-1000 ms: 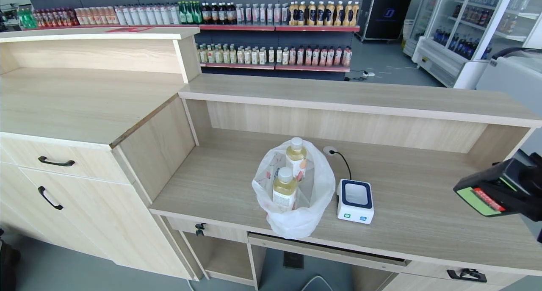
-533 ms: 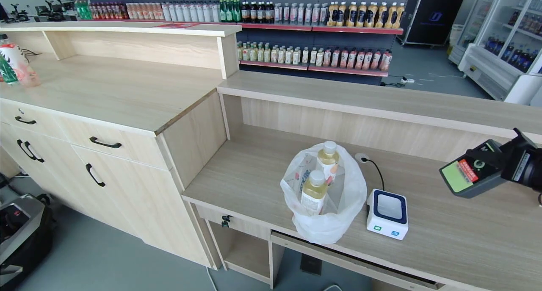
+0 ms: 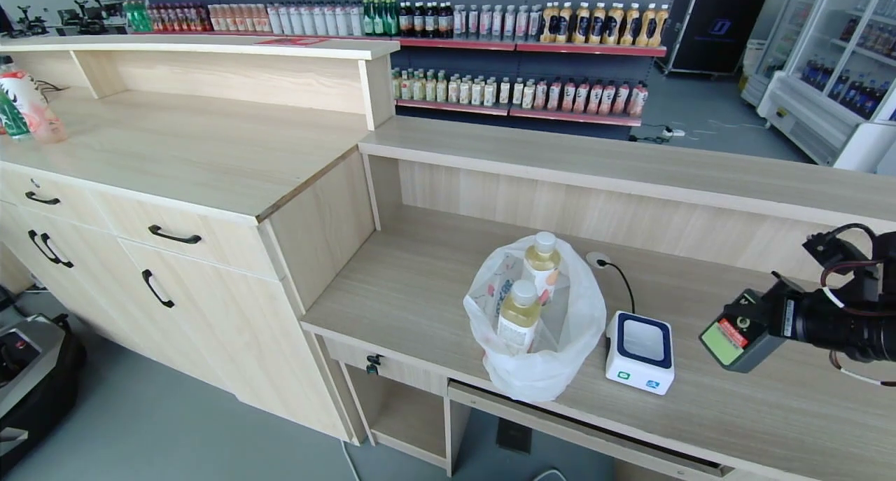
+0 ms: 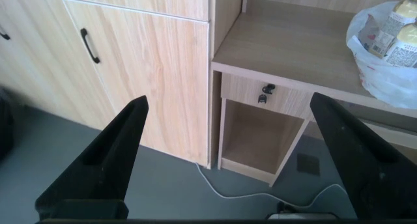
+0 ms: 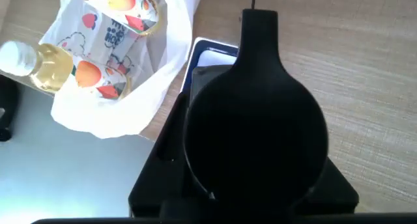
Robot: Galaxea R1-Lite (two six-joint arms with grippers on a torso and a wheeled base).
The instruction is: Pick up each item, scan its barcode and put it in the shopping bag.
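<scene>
Right gripper grasping black box near scanner, over counter; left gripper released.

Pretty clearly a small shop: shelves packed with bottled drinks across the top of the frame, glass-door fridges upper right, and a wooden checkout table in the middle with a barcode scanner beside a shopping bag.
</scene>
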